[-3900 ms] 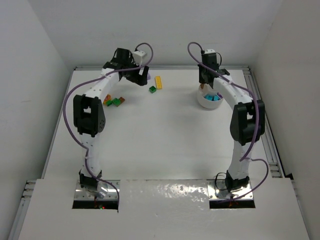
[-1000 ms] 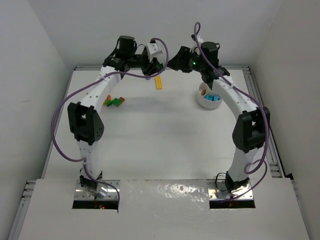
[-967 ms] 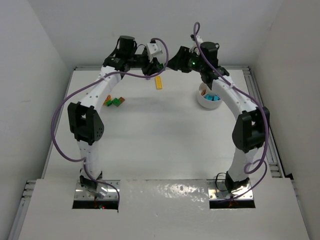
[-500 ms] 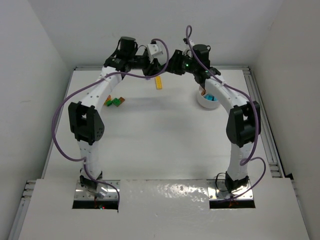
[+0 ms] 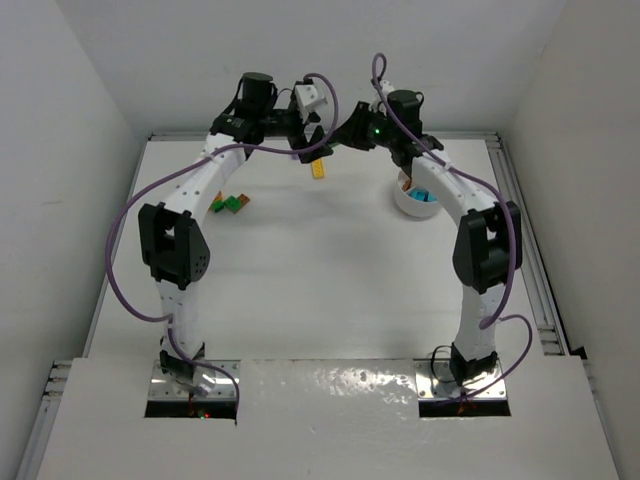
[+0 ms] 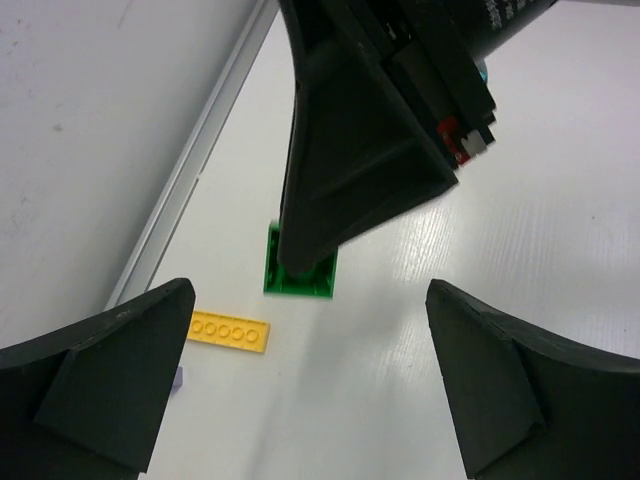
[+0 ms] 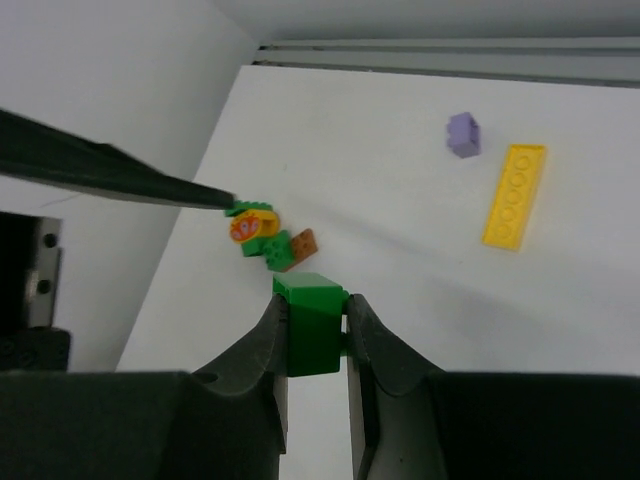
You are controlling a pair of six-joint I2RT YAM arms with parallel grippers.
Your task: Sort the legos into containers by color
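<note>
The right pincer (image 7: pixel 316 325) was clamped on a green brick (image 7: pixel 310 287) above the tabletop (image 7: pixel 400 250); the left pincer (image 6: pixel 310 385) gaped apart close by — a brush between them might knock it loose.

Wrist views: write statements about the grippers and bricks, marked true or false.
The right gripper is shut on a small green plastic lego brick. True.
The left gripper is shut. False: its fingers stand wide apart, holding nothing.
The flat yellow lego plate is held by the left gripper. False: it lies on the white table.
A small purple lego brick lies near the yellow plate, not touching it. True.
</note>
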